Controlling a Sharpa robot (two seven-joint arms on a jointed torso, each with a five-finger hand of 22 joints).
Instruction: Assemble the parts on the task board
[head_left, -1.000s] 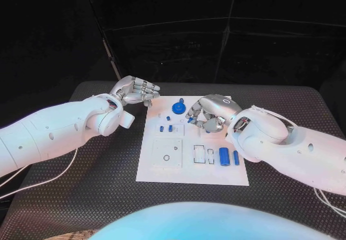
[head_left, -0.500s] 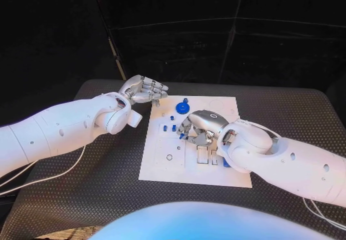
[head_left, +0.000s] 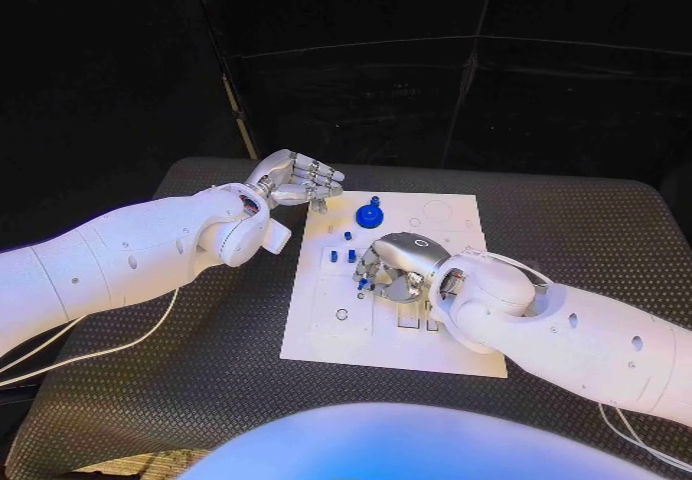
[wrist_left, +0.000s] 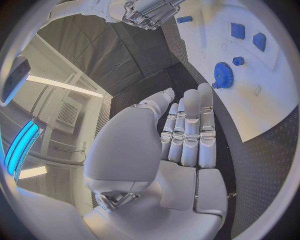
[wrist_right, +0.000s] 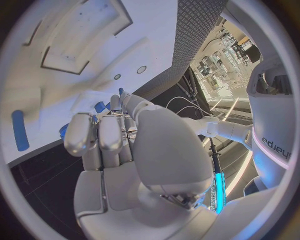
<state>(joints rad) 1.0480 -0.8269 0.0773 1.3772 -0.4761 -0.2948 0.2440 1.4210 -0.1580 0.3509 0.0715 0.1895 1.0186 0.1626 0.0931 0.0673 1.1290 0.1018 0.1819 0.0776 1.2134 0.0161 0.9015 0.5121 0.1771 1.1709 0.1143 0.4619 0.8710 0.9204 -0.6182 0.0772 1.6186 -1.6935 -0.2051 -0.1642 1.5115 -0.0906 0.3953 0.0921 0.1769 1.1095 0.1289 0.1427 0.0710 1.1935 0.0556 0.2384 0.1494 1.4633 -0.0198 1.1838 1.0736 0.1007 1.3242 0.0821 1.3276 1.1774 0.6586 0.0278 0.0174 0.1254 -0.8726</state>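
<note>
The board (head_left: 392, 340) lies mid-desk (head_left: 173, 400). The right hand (head_left: 397, 262) hovers over its middle, fingers curled down near small blue parts (head_left: 339, 255); whether they hold one I cannot tell. The left hand (head_left: 296, 178) hangs off the board's far left corner, fingers together and empty, near a blue gear (head_left: 371, 212).

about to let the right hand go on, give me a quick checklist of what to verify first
1. Task board flat on the table: ok.
2. Right hand over the board's middle: ok.
3. Whether the right hand holds a part: cannot tell, its fingers hide what is under them.
4. Left hand off the board's far left corner, holding nothing: ok.
5. Blue gear apart from both hands: ok.
6. Slots beside the right hand visible: ok.
</note>
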